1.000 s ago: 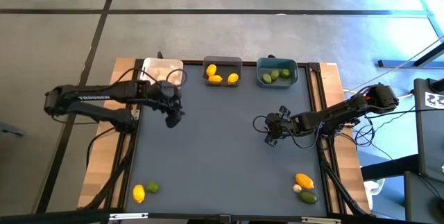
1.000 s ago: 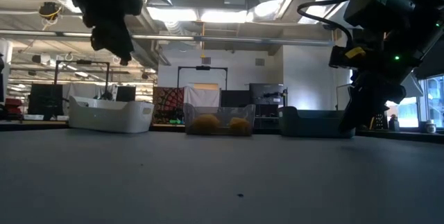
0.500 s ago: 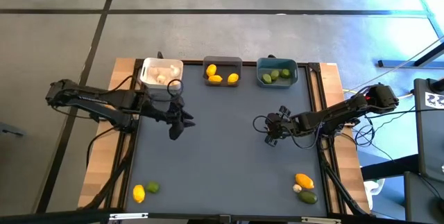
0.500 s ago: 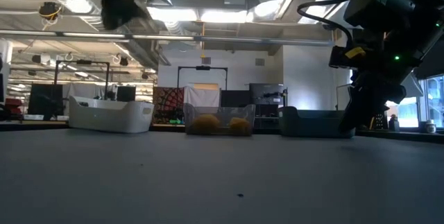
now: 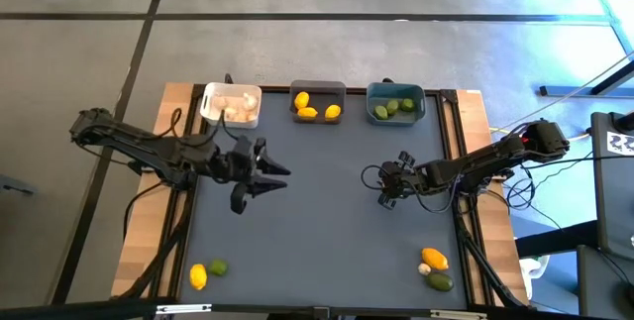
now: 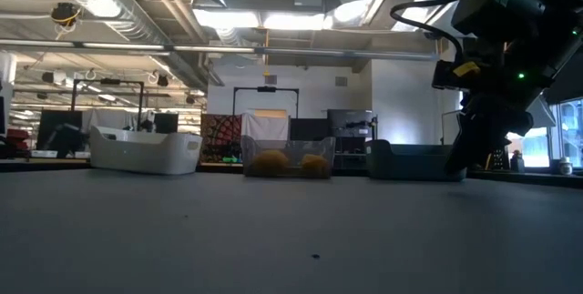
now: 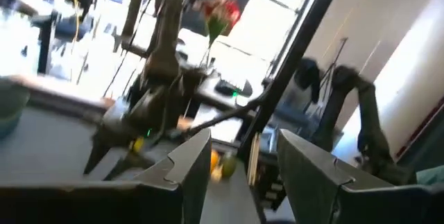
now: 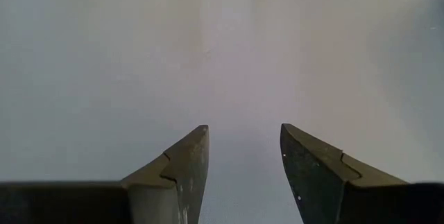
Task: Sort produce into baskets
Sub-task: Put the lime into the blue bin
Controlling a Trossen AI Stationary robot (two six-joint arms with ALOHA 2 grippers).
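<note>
We are looking straight down on the dark table [image 5: 327, 231], and 3 baskets are sitting in a row along its top edge. The white basket [image 5: 231, 105] at upper left is holding whitish garlic bulbs [image 5: 233, 111], the dark grey basket [image 5: 318, 101] in the middle is holding 3 lemons [image 5: 308, 111], and the teal basket [image 5: 395, 101] to its right is holding limes [image 5: 388, 109].

The left gripper [image 5: 278, 177] is hovering left of centre, below the white basket, fingers pointing toward the right of the frame; its wrist view is showing the fingers [image 7: 193, 156] spread apart with nothing between them. The right gripper [image 5: 386, 192] is hanging right of centre, and its own fingers [image 8: 182, 168] are also standing parted and empty over bare table.

We are seeing produce waiting along the bottom edge: a lemon [image 5: 198, 276] touching a lime [image 5: 218, 268] at lower left, and at lower right a lemon [image 5: 434, 258], a small garlic bulb [image 5: 424, 269] and a lime [image 5: 440, 281] clustered together.
</note>
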